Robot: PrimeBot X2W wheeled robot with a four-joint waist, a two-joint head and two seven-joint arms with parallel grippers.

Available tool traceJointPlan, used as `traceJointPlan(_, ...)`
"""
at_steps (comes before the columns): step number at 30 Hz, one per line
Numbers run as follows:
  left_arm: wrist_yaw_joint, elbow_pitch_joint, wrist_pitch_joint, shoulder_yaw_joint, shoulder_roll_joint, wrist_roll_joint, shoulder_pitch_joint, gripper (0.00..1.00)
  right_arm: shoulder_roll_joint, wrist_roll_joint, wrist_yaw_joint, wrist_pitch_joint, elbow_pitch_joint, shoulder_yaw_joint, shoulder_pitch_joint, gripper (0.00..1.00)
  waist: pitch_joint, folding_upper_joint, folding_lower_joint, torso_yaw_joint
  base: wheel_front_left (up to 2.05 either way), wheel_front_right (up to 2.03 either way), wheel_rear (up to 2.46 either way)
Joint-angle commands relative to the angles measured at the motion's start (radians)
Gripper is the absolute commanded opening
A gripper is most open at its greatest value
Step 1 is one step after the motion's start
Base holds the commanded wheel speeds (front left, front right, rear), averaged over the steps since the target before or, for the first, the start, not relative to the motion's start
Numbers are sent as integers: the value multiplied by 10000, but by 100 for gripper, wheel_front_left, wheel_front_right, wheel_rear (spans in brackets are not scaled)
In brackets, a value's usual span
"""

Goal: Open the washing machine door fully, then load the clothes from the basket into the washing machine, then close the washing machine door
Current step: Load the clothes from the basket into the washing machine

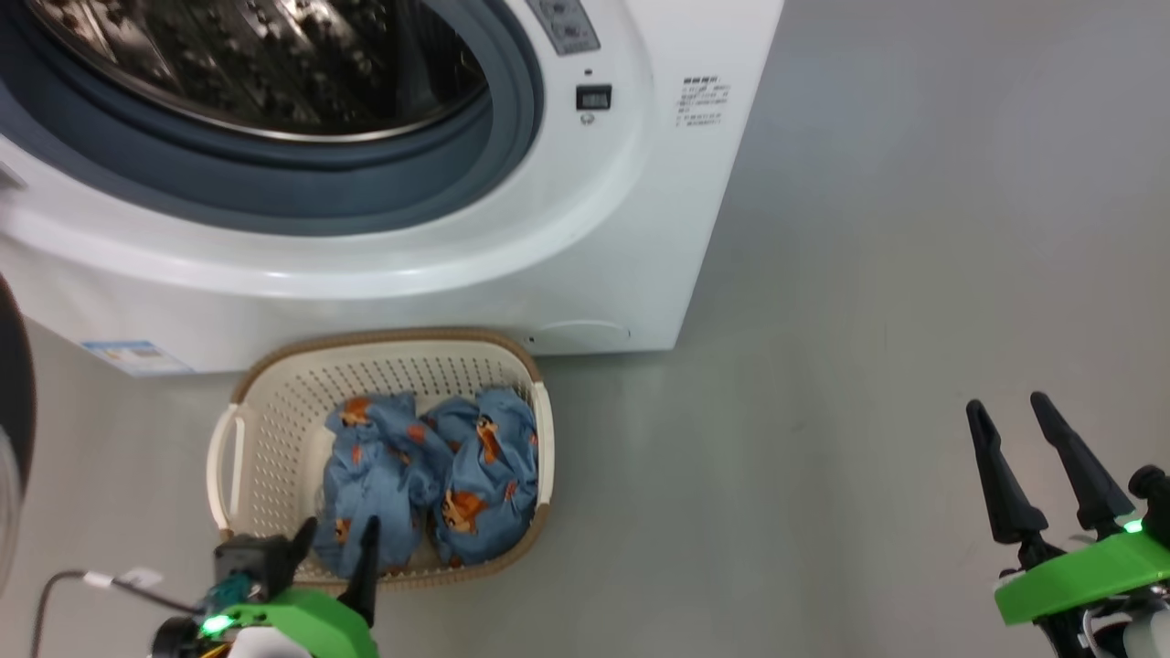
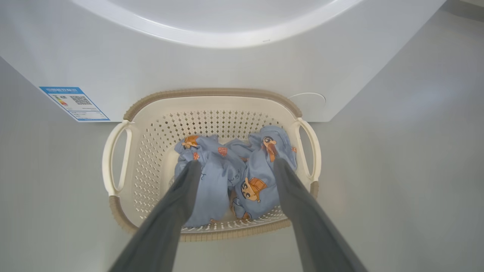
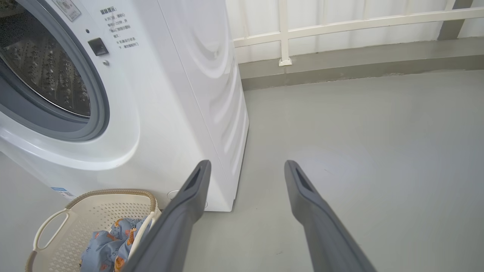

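While both pairs of fingers stand spread wide with nothing between them, the left gripper (image 2: 237, 163) hangs over the near end of the basket (image 1: 274, 411), its two dark tips framing the clothes (image 2: 227, 177) in the left wrist view (whether they touch the fabric cannot be told). Well off to the robot's right, the right gripper (image 1: 1005, 402) hovers above bare grey floor (image 1: 868, 274), apart from everything else. The basket sits on that floor with its brown far rim just beside the lower front of the washing machine (image 1: 640, 228). The clothes lie inside it as two rumpled light-blue bundles printed with orange-brown cartoon figures, side by side and crowded toward the basket's right half, leaving perforated cream wall bare on the left. Low on the machine's white front, left of the basket, is a small blue label (image 2: 73, 102). Higher up, the round mouth is uncovered, showing the grey rubber gasket (image 1: 366, 183) and the perforated steel drum (image 1: 274, 55) behind it. The washing machine door (image 1: 14, 384) is swung clear of the opening, and just a dark curved edge of it shows at the left border of the head view. Farthest back, in the right wrist view, a white railing (image 3: 283, 34) runs along a pale wall.
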Motion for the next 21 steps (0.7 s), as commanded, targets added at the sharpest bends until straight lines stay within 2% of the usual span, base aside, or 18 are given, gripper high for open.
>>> traceJointPlan(1, 75, 179, -67, 165, 130, 64, -366, 100, -169, 73, 29, -120, -260, 203, -212, 100, 490, 0, -1, -16, 0, 0, 0)
traceJointPlan(10, 413, 3078, -67, -657, 126, -124, -2520, 100, -221, 125, 29, -120, -539, 342, -900, 100, 1960, 0, -1, -166, 0, 0, 0)
traceJointPlan(21, 617, 5333, -39, -896, 269, -26, -4694, 100, -283, 140, 29, -120, -781, 510, -1735, 100, 3389, 0, -1, -293, 0, 0, 0)
